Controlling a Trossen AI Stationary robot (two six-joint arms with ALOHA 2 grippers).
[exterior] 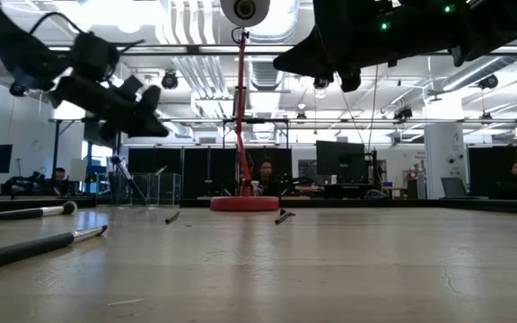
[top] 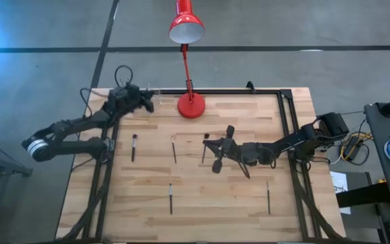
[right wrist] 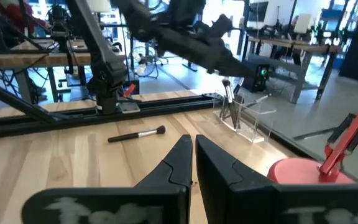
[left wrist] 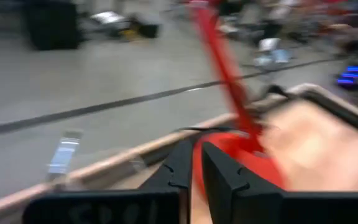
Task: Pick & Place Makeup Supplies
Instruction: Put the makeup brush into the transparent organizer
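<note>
Lying loose: five makeup supplies [top: 133, 146]

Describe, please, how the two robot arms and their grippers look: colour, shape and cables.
Both arms are dark, jointed links. The left arm has a white ring at its elbow and a black cable looping near its gripper. The right arm carries cables too; its gripper has two flat, dark, tapered fingers.

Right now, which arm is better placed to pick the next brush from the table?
The right. The right gripper hangs over the table's middle, close beside a brush. The left gripper is at the far edge by the red lamp base, farther from the loose brushes.
</note>
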